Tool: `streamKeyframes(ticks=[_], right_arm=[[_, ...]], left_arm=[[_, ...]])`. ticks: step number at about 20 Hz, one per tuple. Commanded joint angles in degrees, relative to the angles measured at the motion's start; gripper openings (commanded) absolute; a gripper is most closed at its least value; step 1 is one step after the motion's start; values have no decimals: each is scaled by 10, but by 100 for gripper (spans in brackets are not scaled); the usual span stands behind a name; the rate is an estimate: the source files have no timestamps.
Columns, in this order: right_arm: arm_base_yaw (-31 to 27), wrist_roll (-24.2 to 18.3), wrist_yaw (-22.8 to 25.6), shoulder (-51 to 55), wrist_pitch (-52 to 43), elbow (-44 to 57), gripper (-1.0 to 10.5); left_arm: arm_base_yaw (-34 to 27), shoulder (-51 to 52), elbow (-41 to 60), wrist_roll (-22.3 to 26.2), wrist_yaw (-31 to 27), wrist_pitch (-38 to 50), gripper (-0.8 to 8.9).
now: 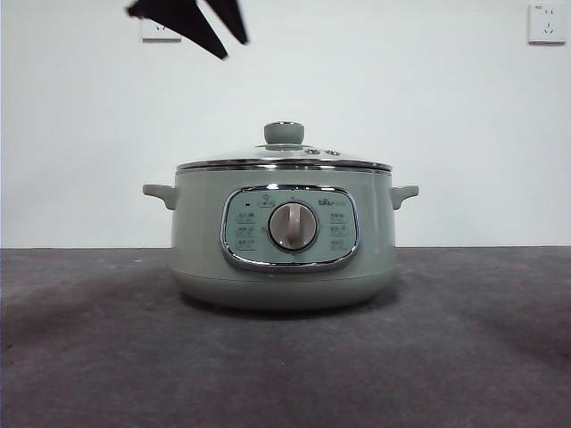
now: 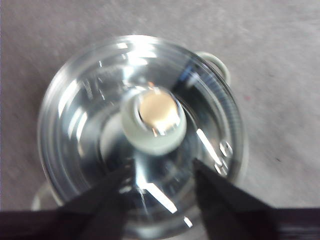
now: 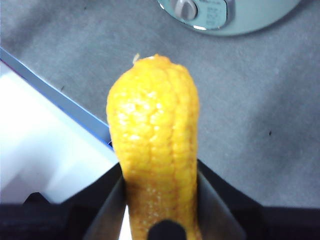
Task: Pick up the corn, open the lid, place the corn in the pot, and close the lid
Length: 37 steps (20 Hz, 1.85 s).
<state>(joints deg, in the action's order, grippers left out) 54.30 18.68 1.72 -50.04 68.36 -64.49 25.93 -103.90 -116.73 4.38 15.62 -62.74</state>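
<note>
Small brand mark at upper right of the pot's control panel point(image 1: 289, 227), too small to read. Faint icon-like markings either side of the dial point(image 1: 293, 226), illegible. Same panel in right wrist view, markings blurred. No readable text elsewhere.

**Plain white wall behind a dark grey table**

A white wall point(image 1: 428, 116) fills the upper half of the front view, smooth and evenly lit. Two white wall sockets are mounted high on it: one socket point(image 1: 546, 23) at about 2 o'clock near the corner, another socket point(image 1: 159, 32) at about 11 o'clock. Below, the grey tabletop point(image 1: 482, 348) has a dull, felt-like surface with soft shadows. In the right wrist view, a white panel with a blue edge point(image 3: 45, 150) lies beside the table.
</note>
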Motion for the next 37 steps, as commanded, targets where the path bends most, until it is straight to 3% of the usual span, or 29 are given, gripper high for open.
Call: streamKeyframes(ticks=[1, 4, 12, 17, 19, 23, 26, 29, 34, 37], right_arm=[[0, 21, 6, 6, 8, 1, -12], [1, 28, 9, 8, 12, 1, -12], [1, 28, 14, 8, 12, 2, -12], [1, 26, 16, 8, 16, 2, -12], [1, 26, 16, 8, 21, 2, -11], [1, 26, 16, 8, 24, 2, -12], [1, 26, 16, 8, 24, 2, -12], [1, 26, 16, 8, 24, 2, -12], [1, 23, 16, 8, 24, 2, -12], [1, 23, 16, 8, 24, 2, -12]], left_arm=[[12, -69, -75, 6, -15, -5, 540], [28, -111, -92, 7, -56, 16, 631], [57, -162, -92, 6, -87, 18, 621], [73, -163, -92, 6, -125, 14, 554], [73, -163, -92, 6, -127, 2, 475], [73, -163, -92, 6, -127, -1, 459], [73, -170, -92, 6, -124, -1, 335], [73, -176, -92, 6, -125, 5, 312], [73, -176, -92, 6, -127, 20, 9], [73, -176, -92, 6, -127, 28, -9]])
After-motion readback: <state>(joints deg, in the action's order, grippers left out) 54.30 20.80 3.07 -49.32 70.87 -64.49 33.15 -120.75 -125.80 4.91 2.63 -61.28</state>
